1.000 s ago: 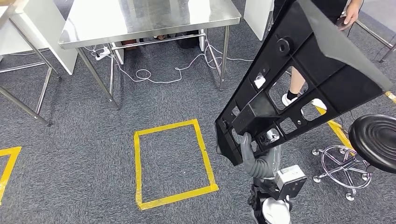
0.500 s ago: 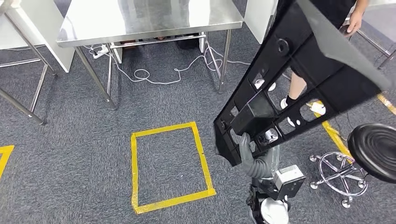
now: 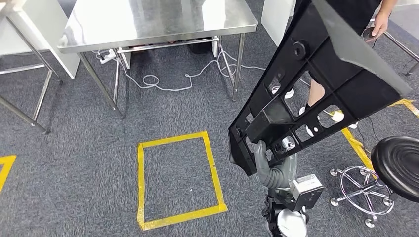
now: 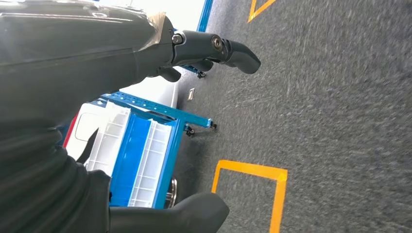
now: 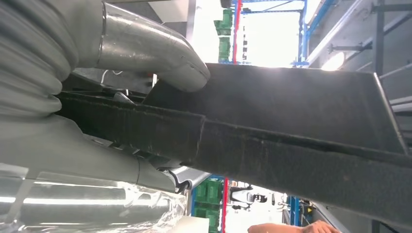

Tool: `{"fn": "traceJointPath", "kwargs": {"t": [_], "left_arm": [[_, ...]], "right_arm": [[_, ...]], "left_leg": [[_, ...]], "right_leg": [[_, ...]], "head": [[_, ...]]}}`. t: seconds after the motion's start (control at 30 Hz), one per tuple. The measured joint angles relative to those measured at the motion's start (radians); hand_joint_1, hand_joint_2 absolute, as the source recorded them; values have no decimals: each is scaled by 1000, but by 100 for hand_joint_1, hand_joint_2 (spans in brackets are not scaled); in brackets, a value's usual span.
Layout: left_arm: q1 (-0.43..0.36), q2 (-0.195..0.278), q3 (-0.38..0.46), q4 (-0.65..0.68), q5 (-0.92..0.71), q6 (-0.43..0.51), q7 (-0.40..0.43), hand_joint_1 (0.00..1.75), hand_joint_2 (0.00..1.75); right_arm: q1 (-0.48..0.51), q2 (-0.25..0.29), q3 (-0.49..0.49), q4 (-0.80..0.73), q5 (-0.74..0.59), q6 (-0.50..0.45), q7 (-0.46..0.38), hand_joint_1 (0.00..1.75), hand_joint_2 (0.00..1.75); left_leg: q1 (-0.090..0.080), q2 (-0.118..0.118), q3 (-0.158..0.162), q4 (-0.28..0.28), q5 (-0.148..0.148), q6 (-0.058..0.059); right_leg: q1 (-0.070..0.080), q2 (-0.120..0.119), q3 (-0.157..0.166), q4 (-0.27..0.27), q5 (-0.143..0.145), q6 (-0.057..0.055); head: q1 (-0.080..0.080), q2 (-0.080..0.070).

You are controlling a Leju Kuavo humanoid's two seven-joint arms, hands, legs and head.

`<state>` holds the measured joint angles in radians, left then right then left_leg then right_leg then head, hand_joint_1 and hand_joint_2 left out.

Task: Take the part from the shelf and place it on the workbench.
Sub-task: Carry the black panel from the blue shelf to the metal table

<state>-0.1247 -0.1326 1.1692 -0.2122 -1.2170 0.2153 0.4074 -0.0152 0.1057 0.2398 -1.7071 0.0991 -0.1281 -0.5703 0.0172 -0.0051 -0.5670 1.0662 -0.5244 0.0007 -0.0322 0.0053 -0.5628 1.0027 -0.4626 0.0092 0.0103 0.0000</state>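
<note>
The part (image 3: 316, 84) is a long black plastic frame with several cut-outs, tilted up across the right of the head view. My right hand (image 3: 262, 160) grips its lower end from below. In the right wrist view the grey thumb (image 5: 160, 58) lies over the part's dark edge (image 5: 291, 126). The steel workbench (image 3: 158, 19) stands ahead at the upper left, its top bare. My left hand (image 4: 73, 73) hangs over the carpet with its fingers (image 4: 214, 46) spread and nothing in it.
A yellow tape rectangle (image 3: 214, 168) marks the grey carpet before the workbench. White cables (image 3: 163, 81) trail under the bench. A black stool (image 3: 398, 165) stands at the right. A person's hand (image 3: 380, 22) is behind the part. A blue cart (image 4: 141, 150) stands in the left wrist view.
The whole picture has shifted slightly, so the camera has moved; the workbench now reaches a little further into the frame. My right hand keeps the same hold on the part.
</note>
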Motion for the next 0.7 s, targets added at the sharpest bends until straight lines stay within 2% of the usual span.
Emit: {"fn": "traceJointPath", "kwargs": {"t": [0.07, 0.1, 0.13, 0.17, 0.2, 0.23, 0.27, 0.3, 0.37, 0.47, 0.5, 0.53, 0.6, 0.63, 0.67, 0.7], "left_arm": [[0, 1, 0, -1, -3, 4, 0, 0, 175], [0, 2, 0, -1, -4, 4, 0, 0, 175], [1, 2, 0, -1, -4, 4, 0, 0, 175], [1, 2, 0, -1, -4, 4, 0, 0, 175], [1, 2, 0, -1, -4, 4, 0, 0, 175], [1, 2, 0, -1, -4, 4, 0, 0, 175], [0, 3, -1, -2, -5, 4, 0, 0, 175], [-1, 3, -1, -2, -6, 4, 0, 0, 175], [-2, 3, -2, -2, -7, 4, 0, 0, 175], [-2, 3, -2, -3, -9, 4, 0, 0, 175], [-3, 3, -2, -3, -9, 4, 0, 0, 175], [-3, 3, -2, -3, -9, 4, 0, 0, 175], [-3, 3, -2, -3, -10, 4, 0, 0, 175], [-3, 3, -2, -3, -10, 4, 0, 0, 175], [-3, 3, -2, -3, -10, 4, 0, 0, 175], [-2, 3, -2, -3, -10, 4, 0, 0, 175]], "right_arm": [[-3, 4, -1, 0, 0, 1, 2, 175, 175], [-4, 5, -1, 0, 0, 1, 3, 175, 175], [-5, 5, -2, 0, 0, 2, 4, 175, 175], [-5, 5, -2, 0, 0, 2, 5, 175, 175], [-5, 6, -3, 0, 0, 2, 6, 175, 175], [-6, 7, -4, 0, 0, 2, 6, 175, 175], [-6, 8, -5, 0, 0, 2, 7, 175, 175], [-6, 9, -5, -1, 1, 2, 7, 175, 175], [-6, 9, -6, -2, 3, 4, 7, 175, 175], [-6, 11, -7, -5, 7, 5, 8, 175, 175], [-6, 12, -7, -6, 8, 5, 8, 175, 175], [-5, 12, -7, -7, 8, 5, 8, 175, 175], [-1, 11, -7, -8, 8, 5, 8, 175, 175], [2, 10, -7, -8, 8, 5, 8, 175, 175], [4, 9, -7, -8, 8, 5, 8, 175, 175], [4, 9, -7, -8, 8, 5, 8, 175, 175]], "left_leg": [[3, 1, -75, 137, -55, -8], [4, 2, -114, 198, -70, -11], [5, 2, -140, 228, -67, -12], [6, 2, -145, 217, -42, -12], [7, 2, -132, 170, -1, -11], [8, 5, -104, 98, 45, -9], [6, 8, -75, 32, 74, -7], [4, 11, -52, -17, 90, -4], [-5, 13, -38, -46, 81, 3], [-7, 10, -26, -58, 79, 27], [-6, 10, -19, -63, 79, 35], [-5, 10, -12, -65, 76, 43], [-10, 9, -3, -65, 67, 54], [-13, 7, 3, -65, 61, 57], [-16, 4, 10, -65, 55, 58], [-20, 1, 20, -65, 48, 58]], "right_leg": [[2, -1, 6, 0, -6, -10], [2, -1, 8, 0, -9, -12], [3, 0, 12, 0, -12, -14], [2, 0, 17, 0, -16, -13], [2, 1, 24, 0, -21, -11], [1, 2, 32, 0, -27, -8], [4, 2, 38, -1, -33, -3], [6, 2, 43, -1, -38, 3], [12, 2, 45, -4, -45, 15], [14, -3, 42, 7, -57, 29], [15, -4, 26, 44, -73, 28], [16, -6, -8, 104, -95, 23], [17, -5, -97, 250, -139, 14], [18, -5, -132, 295, -144, 16], [19, -5, -148, 299, -129, 21], [20, -5, -142, 263, -98, 26]], "head": [[-4, 0], [-4, 0], [-4, 0], [-5, 0], [-5, 0], [-6, 0], [-7, 0], [-8, 0], [-10, 0], [-9, 0], [-7, 0], [-5, 0], [-3, 0], [-4, 0], [-3, 0], [-3, 0]]}}
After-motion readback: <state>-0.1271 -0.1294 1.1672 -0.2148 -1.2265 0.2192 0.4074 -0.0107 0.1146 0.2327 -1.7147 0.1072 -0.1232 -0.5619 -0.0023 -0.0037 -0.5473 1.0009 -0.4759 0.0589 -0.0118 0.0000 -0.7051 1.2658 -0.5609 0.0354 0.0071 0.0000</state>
